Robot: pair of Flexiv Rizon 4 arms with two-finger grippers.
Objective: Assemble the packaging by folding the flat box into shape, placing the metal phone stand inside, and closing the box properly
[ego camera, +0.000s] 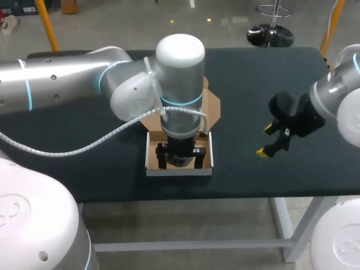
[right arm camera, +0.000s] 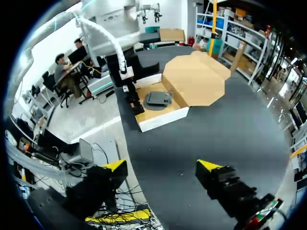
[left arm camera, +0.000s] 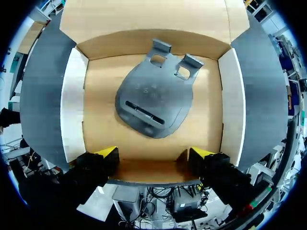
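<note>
The head view looks down on the surface (ego camera: pixel 253 73) from above and behind. The left wrist view peers closely into the box (left arm camera: pixel 103 129); the right wrist view sees it from afar.

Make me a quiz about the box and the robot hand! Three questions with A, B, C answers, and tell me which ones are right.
1. Where is the phone stand?
A. on the bare table
B. inside the box
C. on the floor

2. What colour are the left gripper fingertips?
A. yellow
B. red
C. green

3. How is the lid?
A. taped shut
B. torn off
C. open

Answers:
1 B, the stand lies flat on the box's brown floor, between its walls.
2 A, both tips show bright yellow at the box's near edge.
3 C, the lid lies folded back on the table behind the box, so the inside shows.
</note>
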